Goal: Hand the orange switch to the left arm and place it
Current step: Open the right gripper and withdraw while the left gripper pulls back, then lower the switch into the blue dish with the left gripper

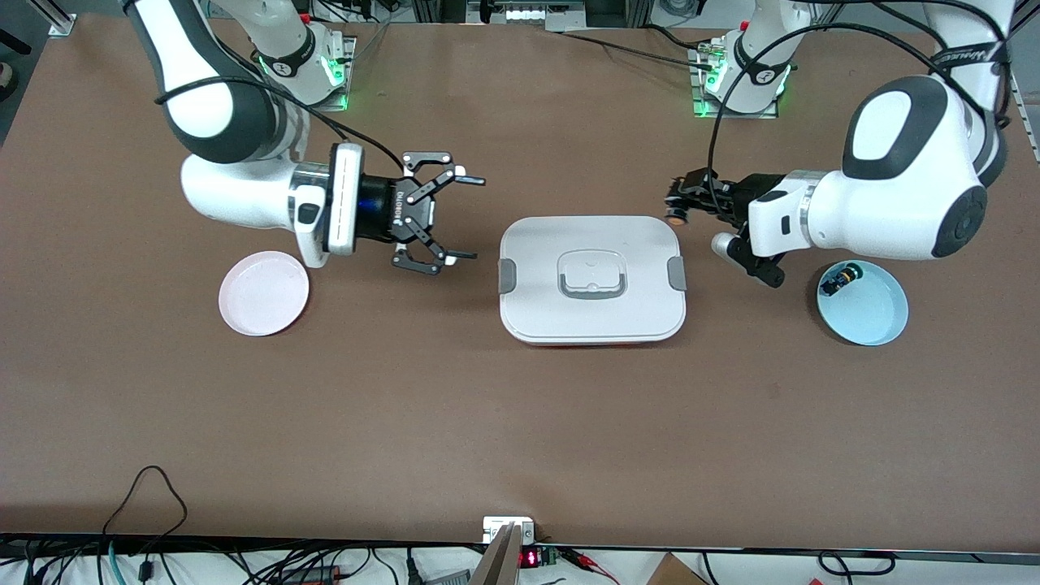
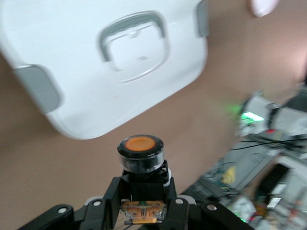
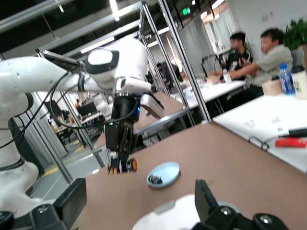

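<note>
Orange switch point(image 1: 675, 214) in the air, clamped in the left gripper point(image 1: 681, 203), just off the box point(image 1: 591, 279) at the corner toward the left arm's end. Biggest thing out there is that white box, lid on, grey clips, sitting between both arms. Right gripper point(image 1: 443, 218) hangs at the box's other end, jaws spread wide, empty, moving. Looks like the carry toward the blue dish is under way; next the left must set the part down there and let go. Up close the switch point(image 2: 140, 153) shows a round orange cap, black ring, clear collar, tan base.
</note>
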`<control>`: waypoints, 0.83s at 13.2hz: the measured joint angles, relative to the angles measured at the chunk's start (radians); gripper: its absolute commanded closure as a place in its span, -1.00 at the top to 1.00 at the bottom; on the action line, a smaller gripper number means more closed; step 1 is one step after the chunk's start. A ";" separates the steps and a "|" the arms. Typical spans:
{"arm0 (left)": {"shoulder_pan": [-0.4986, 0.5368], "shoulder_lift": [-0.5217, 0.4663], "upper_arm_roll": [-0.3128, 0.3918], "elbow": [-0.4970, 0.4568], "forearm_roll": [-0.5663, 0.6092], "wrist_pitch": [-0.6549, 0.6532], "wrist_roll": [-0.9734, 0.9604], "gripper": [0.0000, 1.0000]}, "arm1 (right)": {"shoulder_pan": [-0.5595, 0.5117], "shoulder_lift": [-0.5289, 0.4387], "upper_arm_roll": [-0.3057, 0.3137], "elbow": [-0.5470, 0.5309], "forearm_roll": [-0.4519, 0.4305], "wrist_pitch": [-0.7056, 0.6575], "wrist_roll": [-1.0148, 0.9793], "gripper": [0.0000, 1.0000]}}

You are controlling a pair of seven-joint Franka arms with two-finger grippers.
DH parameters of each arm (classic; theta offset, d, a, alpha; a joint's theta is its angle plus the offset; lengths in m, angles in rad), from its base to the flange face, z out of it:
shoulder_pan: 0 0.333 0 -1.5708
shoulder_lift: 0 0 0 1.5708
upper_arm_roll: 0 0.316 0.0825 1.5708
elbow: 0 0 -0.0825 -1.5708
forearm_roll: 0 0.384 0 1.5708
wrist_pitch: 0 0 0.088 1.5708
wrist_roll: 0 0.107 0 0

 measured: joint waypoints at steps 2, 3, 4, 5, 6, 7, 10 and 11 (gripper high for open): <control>-0.021 0.000 -0.016 0.027 0.216 -0.029 0.052 -0.56 | -0.046 -0.016 -0.001 -0.003 -0.108 -0.049 0.120 1.00; -0.030 0.000 -0.023 0.032 0.327 -0.031 0.109 -0.56 | -0.071 -0.022 -0.001 -0.003 -0.169 -0.073 0.186 1.00; -0.036 0.002 -0.027 0.032 0.427 -0.028 0.172 -0.56 | -0.097 -0.030 -0.002 -0.003 -0.218 -0.097 0.253 1.00; -0.038 0.009 -0.029 0.031 0.513 -0.015 0.244 -0.56 | -0.123 -0.039 -0.002 -0.003 -0.260 -0.124 0.318 1.00; -0.036 0.024 -0.028 0.029 0.594 0.009 0.326 -0.56 | -0.145 -0.047 -0.003 -0.003 -0.308 -0.145 0.383 1.00; -0.031 0.042 -0.025 0.027 0.667 0.035 0.404 -0.56 | -0.163 -0.054 -0.003 -0.004 -0.364 -0.156 0.453 1.00; 0.014 0.085 -0.021 -0.027 0.836 0.157 0.636 -0.55 | -0.184 -0.060 -0.004 -0.005 -0.539 -0.157 0.732 1.00; 0.033 0.090 -0.020 -0.061 0.869 0.203 0.692 -0.55 | -0.185 -0.060 -0.004 -0.005 -0.606 -0.156 0.847 1.00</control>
